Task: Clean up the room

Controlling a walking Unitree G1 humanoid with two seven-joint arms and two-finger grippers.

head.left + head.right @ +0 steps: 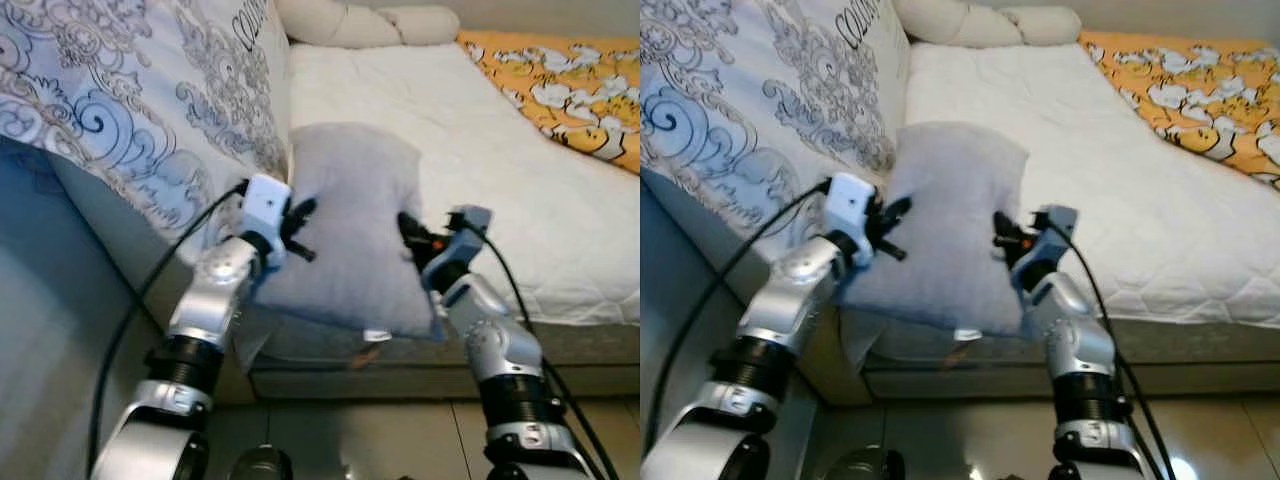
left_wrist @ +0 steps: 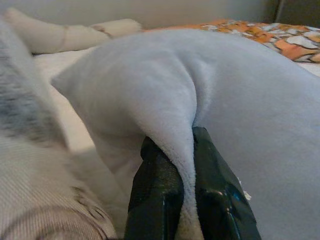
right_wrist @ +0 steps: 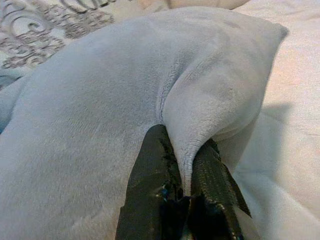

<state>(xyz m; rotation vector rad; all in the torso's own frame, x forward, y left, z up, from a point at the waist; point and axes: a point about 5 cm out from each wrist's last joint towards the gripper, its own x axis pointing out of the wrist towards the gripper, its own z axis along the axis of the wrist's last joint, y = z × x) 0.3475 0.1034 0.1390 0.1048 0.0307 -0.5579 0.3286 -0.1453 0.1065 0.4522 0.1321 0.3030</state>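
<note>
Grey plush pillow (image 1: 355,225) is hanging over the near edge of the bed (image 1: 520,200), gripped at both side edges. Left gripper (image 2: 172,197) is pinching a fold of the pillow's fabric, its two black fingers (image 2: 155,195) squeezed together on the fold; right gripper (image 3: 182,197) is doing the same on the opposite edge, with a ridge of fabric bunching up between its fingers (image 3: 155,190). Both arms are reaching forward at about the same height, so the pillow is spreading between them, its lower edge drooping past the mattress side and its upper part leaning onto the white quilted mattress cover (image 1: 400,100). Judging from this two-sided hold, the robot is carrying the pillow by its seams to keep it flat and steer it onto the bed; a soft item like this is likely sagging in the middle, and a thin pinch could be slipping. Patterned duvet (image 1: 130,100) with blue-grey scrolls is lying heaped along the robot's left, touching the pillow's edge. Printed letters on it are reading partly as "COL…" (image 1: 862,22); the rest is running out of frame. Cream bolster (image 1: 365,22) is lying at the far end of the bed, and an orange printed blanket (image 1: 570,85) is covering the far right corner. A small white tag (image 1: 376,336) is showing at the pillow's lower seam; no text is legible.
</note>
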